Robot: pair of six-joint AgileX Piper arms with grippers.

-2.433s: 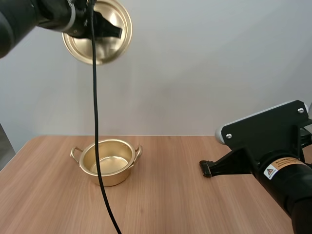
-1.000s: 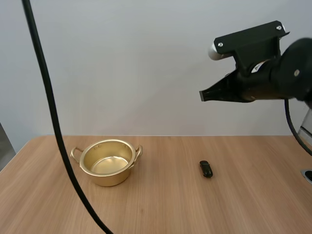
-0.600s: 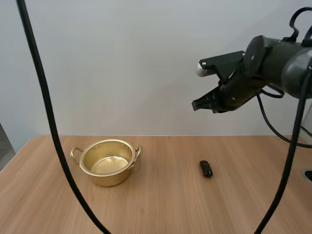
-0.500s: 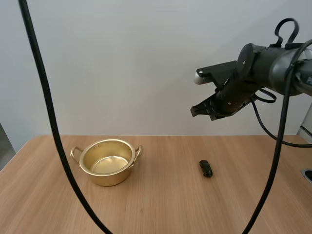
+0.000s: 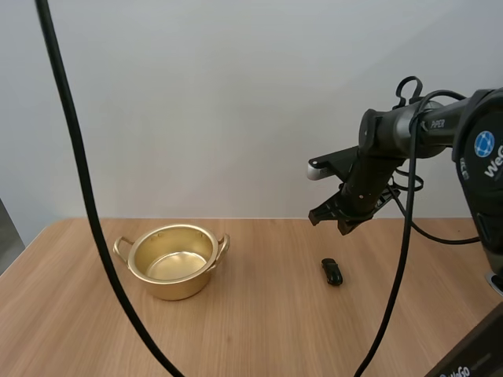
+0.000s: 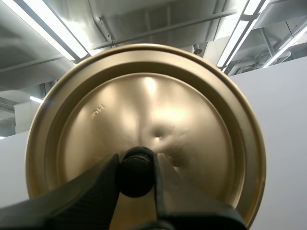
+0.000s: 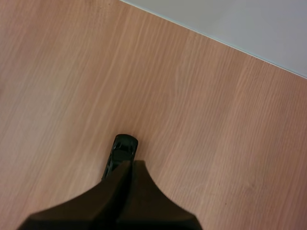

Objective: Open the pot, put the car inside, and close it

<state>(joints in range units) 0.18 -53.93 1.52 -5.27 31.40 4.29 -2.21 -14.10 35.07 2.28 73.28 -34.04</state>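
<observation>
**Change, 0.5 s back to now.** The right tool (image 5: 334,219) has come down from well above the worktop (image 5: 267,330) to a low hover. It now hangs to the right of the pot (image 5: 178,287), over the car (image 5: 332,272). Pot and car have kept their places over the last 1 s.

**Right arm.** The forearm runs nearly level, with the tool tip aimed at the worktop and clear of the car. In the right wrist view its 2 fingers lie together as 1 dark wedge, closed on nothing, with the car just past the tip.

**Left arm.** In the left wrist view the left tool (image 6: 136,164) pinches the black knob (image 6: 135,173) of the gold lid (image 6: 144,105) between its 2 fingers. The lid's knob side faces the camera.

**Pot.** 1 item, gold, 2 handles, upright on the worktop, open, nothing inside.

**Car.** 1 item, small, black, on bare worktop well to the right of the pot.
</observation>
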